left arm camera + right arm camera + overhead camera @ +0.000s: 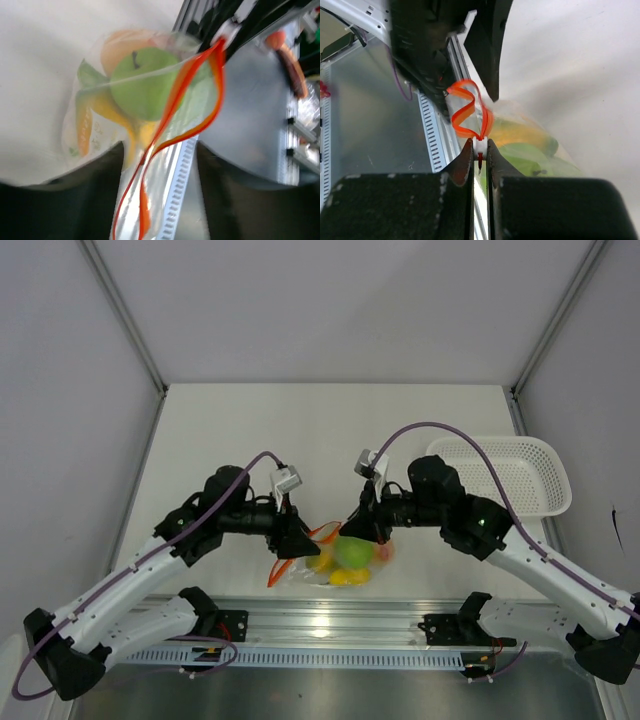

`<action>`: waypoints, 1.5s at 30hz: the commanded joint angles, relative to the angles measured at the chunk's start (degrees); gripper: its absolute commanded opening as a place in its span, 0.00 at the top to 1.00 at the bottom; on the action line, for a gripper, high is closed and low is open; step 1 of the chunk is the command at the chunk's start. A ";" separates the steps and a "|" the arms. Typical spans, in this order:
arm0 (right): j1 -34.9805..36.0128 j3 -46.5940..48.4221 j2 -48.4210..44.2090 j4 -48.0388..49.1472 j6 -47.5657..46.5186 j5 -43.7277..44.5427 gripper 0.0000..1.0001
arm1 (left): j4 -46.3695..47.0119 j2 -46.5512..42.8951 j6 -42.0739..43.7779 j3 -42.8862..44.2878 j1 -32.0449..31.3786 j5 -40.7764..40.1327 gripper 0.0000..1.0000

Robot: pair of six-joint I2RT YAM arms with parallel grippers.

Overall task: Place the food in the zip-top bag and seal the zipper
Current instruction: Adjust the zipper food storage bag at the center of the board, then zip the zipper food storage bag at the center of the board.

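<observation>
- The zip-top bag [92, 60] hangs from the right gripper above the white table [300, 430], close to the metal rail [330, 615] at the front, between the two arms.
- The food is inside it. I can see a green apple [142, 82], a yellow fruit [342, 578] and something orange behind the apple.
- The zipper [217, 90] is not shut. Its two orange-red strips stand apart and curl in a loop.
- The right gripper [480, 150] is pressed tight on one end of the zipper, where there is a small white bit.
- The left gripper [160, 147] is spread wide. The zipper runs through the gap, but the fingers do not pinch it.
- What could go wrong, I think:
  - If the right gripper pulls now, nothing holds the other end, so the whole bag may swing along and stay open.
  - The strips are twisted, so they may not line up and could leave a gap.
  - If the bag gets tipped, the apple could roll out of the mouth.
  - The thin strip could slip out of the tight pinch.
</observation>
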 commanded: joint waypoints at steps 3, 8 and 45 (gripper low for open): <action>0.22 -0.91 -1.05 2.15 0.61 -0.42 1.00 | 8.63 -9.06 0.55 -1.99 0.39 1.05 0.11; 0.30 -1.44 -1.05 3.29 1.75 -1.91 1.00 | 14.60 -10.92 -0.50 -2.09 0.13 0.18 0.01; 0.57 6.47 1.24 -4.00 7.12 3.71 0.67 | 11.46 1.91 2.13 -0.51 -11.12 -6.68 0.85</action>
